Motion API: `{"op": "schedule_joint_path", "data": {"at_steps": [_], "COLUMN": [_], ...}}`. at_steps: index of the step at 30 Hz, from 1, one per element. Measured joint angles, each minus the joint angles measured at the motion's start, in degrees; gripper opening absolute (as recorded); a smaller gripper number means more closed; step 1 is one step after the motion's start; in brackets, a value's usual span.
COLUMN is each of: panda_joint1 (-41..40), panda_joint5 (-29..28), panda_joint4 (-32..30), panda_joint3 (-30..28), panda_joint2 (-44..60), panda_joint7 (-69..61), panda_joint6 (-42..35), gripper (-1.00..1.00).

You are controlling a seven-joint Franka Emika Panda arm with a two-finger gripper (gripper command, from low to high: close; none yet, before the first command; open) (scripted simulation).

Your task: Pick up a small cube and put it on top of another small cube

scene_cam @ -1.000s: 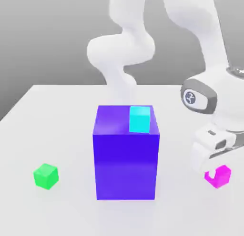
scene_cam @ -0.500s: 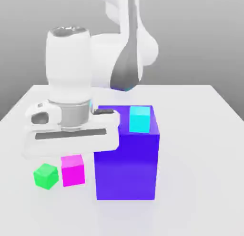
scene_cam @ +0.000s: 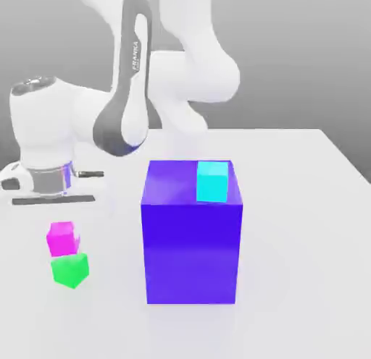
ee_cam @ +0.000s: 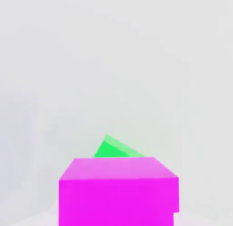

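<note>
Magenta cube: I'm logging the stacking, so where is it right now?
The magenta cube is at the exterior view's left, just above the green cube in the picture, below the white hand.

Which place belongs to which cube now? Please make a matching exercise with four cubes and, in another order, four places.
1. magenta cube
2. green cube
3. cyan cube
4. blue-purple block

A. on top of the biggest block
B. under the cyan cube, on the table
C. in the claw, above the green cube
D. on the table, below the magenta cube

Pairs: 1-C, 2-D, 3-A, 4-B
</note>
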Motion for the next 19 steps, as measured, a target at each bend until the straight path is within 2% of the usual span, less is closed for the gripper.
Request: {"op": "schedule_joint_path", "data": {"at_steps": [1,2,9,19], "panda_joint1": [-0.29,-0.61,-0.66,-1.59], "panda_joint5": [1.08,1.87,1.95,-6.96], "panda_joint4": [0.0,0.0,0.0,-0.54], "panda_joint3": [0.48,0.92,0.98,-0.17], "panda_joint2": [1.36,2.4,2.5,-9.09], "panda_joint7": [-0.76,-1.31,-1.38,4.97], "panda_joint6": [1.24,2.21,2.36,-8.21], "gripper": [-1.0,1.0,1.0,1.0]}}
